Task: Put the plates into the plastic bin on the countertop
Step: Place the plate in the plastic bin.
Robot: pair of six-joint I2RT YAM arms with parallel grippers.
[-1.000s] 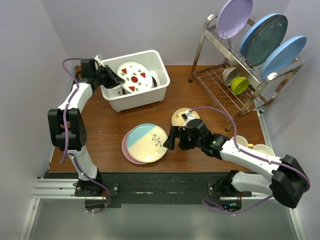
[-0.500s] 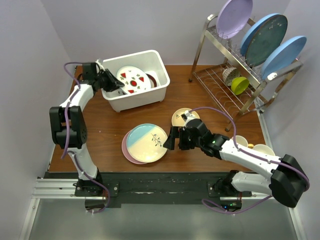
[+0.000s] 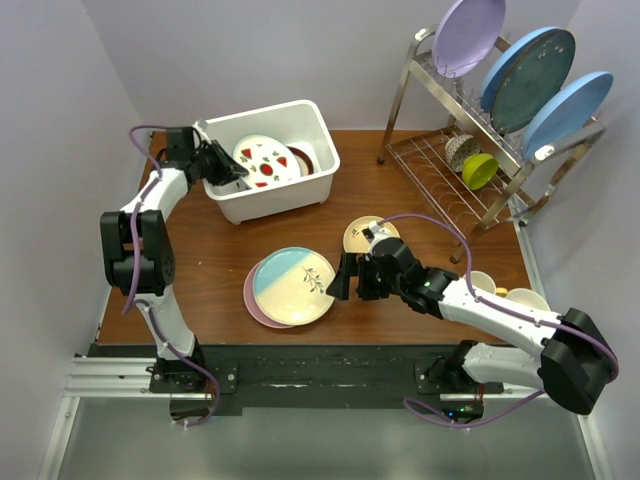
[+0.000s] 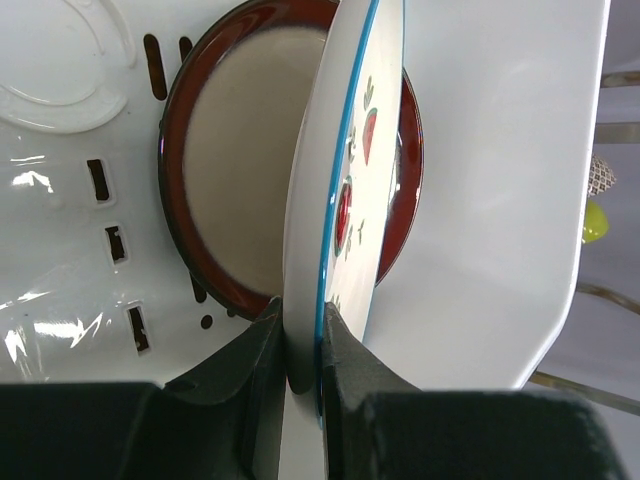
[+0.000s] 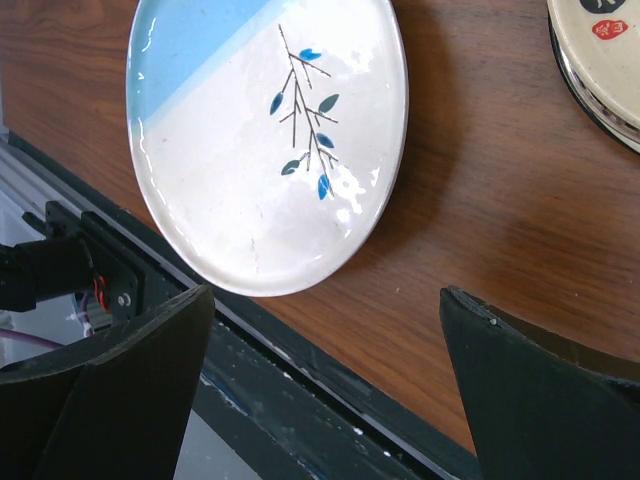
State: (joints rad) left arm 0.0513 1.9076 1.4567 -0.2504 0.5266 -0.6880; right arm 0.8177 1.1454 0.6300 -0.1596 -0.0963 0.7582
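The white plastic bin point(image 3: 272, 203) stands at the back left of the countertop point(image 3: 210, 250). My left gripper point(image 3: 234, 168) reaches over the bin's left wall and is shut on the rim of the white plate with red-green motifs point(image 3: 266, 160). In the left wrist view that plate point(image 4: 345, 170) stands edge-on between the fingers of the gripper point(image 4: 300, 335), leaning against the maroon-rimmed plate point(image 4: 235, 170) inside the bin. My right gripper point(image 3: 340, 277) hangs open just right of the pale blue plate point(image 3: 292, 285), which lies on a pink plate point(image 3: 250, 300). The small tan plate point(image 3: 358, 232) sits behind the right arm.
A chrome dish rack point(image 3: 445, 165) at the back right holds upright lilac point(image 3: 468, 32) and blue plates point(image 3: 528, 75) and a yellow-green cup point(image 3: 480, 170). Pale cups point(image 3: 525, 297) sit at the right edge. The table's front edge runs close below the right gripper point(image 5: 325, 295).
The left gripper has shifted slightly with the motif plate, which now sits a little lower in the bin. The right arm has not moved.
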